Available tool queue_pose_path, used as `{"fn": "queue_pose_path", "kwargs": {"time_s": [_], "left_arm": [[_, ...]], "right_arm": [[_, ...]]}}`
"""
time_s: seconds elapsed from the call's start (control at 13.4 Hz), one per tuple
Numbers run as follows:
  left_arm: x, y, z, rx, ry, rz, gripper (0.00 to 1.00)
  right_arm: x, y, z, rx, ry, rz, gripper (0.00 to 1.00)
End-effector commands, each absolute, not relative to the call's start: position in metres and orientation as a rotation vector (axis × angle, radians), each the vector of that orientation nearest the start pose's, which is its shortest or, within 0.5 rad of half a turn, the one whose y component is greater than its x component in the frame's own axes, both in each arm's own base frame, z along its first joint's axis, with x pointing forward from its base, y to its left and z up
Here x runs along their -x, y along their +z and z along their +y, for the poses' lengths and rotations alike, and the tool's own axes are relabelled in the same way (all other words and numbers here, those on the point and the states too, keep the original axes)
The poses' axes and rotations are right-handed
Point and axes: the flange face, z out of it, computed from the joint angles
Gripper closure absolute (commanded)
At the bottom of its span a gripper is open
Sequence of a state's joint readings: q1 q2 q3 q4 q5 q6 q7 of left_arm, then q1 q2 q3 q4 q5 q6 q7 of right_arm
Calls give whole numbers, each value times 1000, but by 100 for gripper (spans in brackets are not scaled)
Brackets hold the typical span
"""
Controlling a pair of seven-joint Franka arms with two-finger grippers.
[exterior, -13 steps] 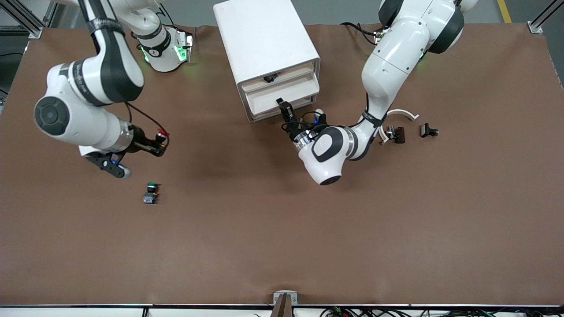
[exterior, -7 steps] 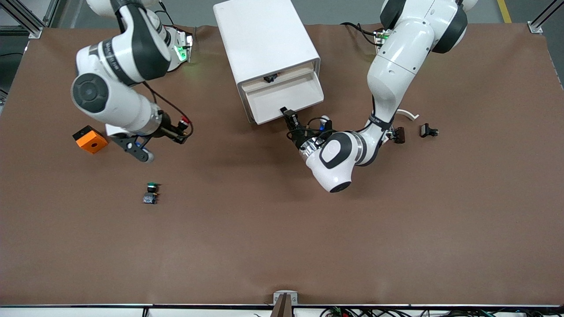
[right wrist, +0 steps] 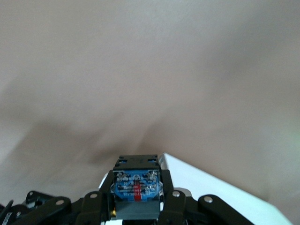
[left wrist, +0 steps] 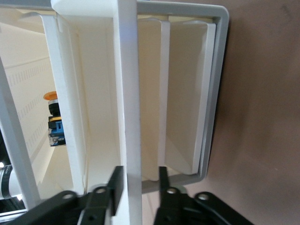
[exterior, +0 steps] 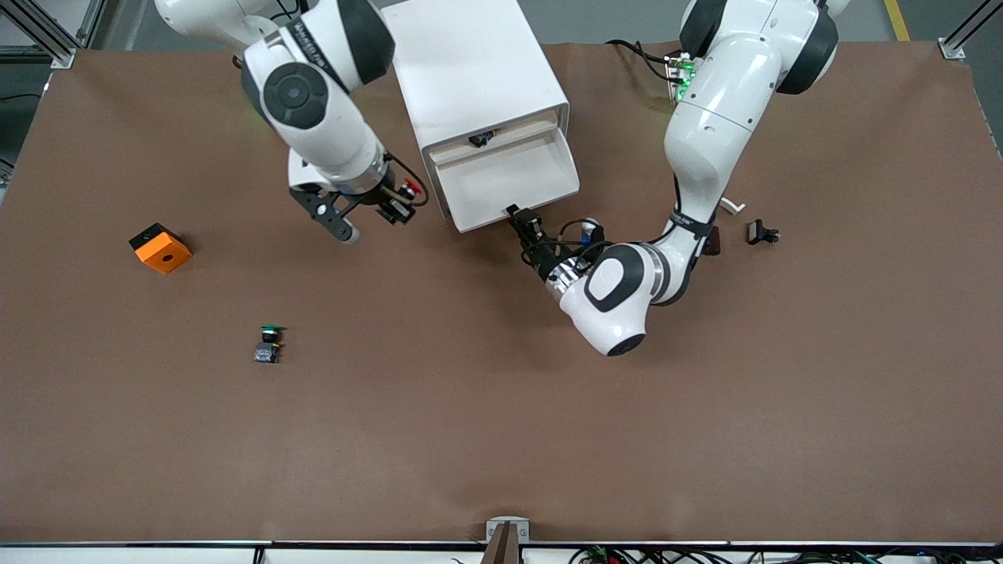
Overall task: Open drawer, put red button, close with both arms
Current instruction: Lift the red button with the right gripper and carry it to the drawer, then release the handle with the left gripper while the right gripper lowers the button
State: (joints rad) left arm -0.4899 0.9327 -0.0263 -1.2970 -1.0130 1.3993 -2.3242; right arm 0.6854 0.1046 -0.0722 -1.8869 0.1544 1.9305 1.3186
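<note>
Look at the red button [exterior: 406, 190]: you see a small red cap with a black collar, and in the right wrist view a blue block base [right wrist: 136, 183]. The right gripper [exterior: 396, 205] holds it tight in its jaws, up over the table [exterior: 501, 439] beside the white cabinet [exterior: 470, 70]. The drawer [exterior: 509, 184] sits pulled out, a shallow white tray with a pale front. The left gripper [exterior: 523, 223] is opening its jaws at the drawer's front edge. The table is plain brown. On it you can spot an orange cube [exterior: 160, 247] and a green button [exterior: 269, 343] toward the right arm's end.
</note>
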Motion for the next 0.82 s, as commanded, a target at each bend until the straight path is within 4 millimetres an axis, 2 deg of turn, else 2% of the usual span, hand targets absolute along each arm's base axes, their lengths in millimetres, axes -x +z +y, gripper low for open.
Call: {"fn": "queue_pose_path", "kwargs": {"time_s": [0.0, 0.15, 0.37, 0.45, 0.6, 0.75], "left_arm": [[-564, 219, -401, 1107, 1465, -1911, 0], [-585, 233, -385, 1141, 1503, -1947, 0], [-624, 272, -335, 1284, 1611, -2014, 0], [-635, 286, -317, 1359, 1651, -2030, 0], [-646, 328, -295, 1590, 1692, -2036, 0], [-658, 353, -265, 1721, 1631, -2094, 0]], "right_arm": [[-449, 443, 372, 2821, 193, 1234, 100], [-437, 432, 397, 2796, 172, 1278, 100], [-413, 404, 435, 2807, 151, 1320, 100], [-407, 398, 445, 2801, 136, 1332, 100], [-392, 387, 464, 2810, 130, 1332, 100], [-380, 378, 480, 2815, 126, 1334, 100]]}}
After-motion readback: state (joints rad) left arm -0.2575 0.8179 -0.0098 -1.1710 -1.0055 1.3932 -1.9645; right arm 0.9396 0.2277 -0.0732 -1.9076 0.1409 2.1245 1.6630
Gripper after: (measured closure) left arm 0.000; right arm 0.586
